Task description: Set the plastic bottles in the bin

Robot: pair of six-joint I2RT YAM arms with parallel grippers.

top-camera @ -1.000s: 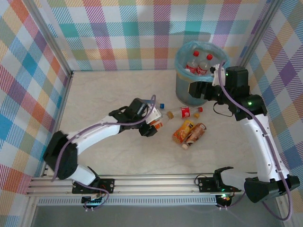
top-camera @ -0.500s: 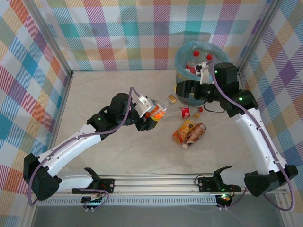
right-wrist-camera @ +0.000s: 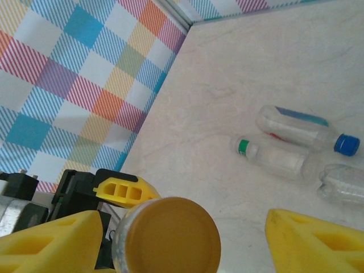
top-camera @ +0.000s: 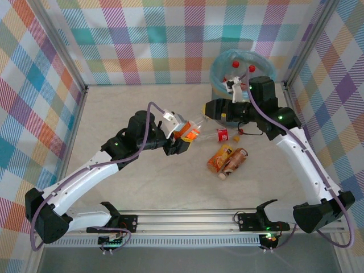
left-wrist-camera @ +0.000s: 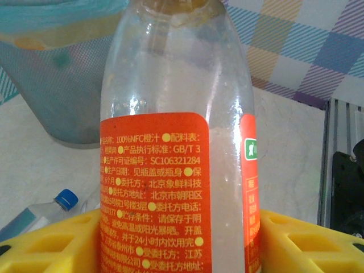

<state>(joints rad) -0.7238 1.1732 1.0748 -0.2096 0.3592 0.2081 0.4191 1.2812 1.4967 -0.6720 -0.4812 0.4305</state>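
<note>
1. Grip comes first: the left gripper (top-camera: pixel 181 136) is clamped on the orange-labelled bottle (left-wrist-camera: pixel 170 170), its yellow pads (left-wrist-camera: pixel 296 244) pressing the glossy label. The bottle is held up off the table (top-camera: pixel 131 108), cap end toward the right. A sideways nudge could make it slip or pivot in that hold.
2. The tan cap (right-wrist-camera: pixel 170 236) sits off-centre between the other arm's fingers, tight against one and far from the other. An uneven squeeze would shove the neck aside.
3. The right gripper (top-camera: pixel 211 109) is spread and grasps nothing. If the left lets go too soon, the bottle would fall near the red-labelled bottle (top-camera: pixel 224 135) lying below.
4. The bin (top-camera: pixel 250 53) stands behind, well apart, so such a drop would land short.
</note>
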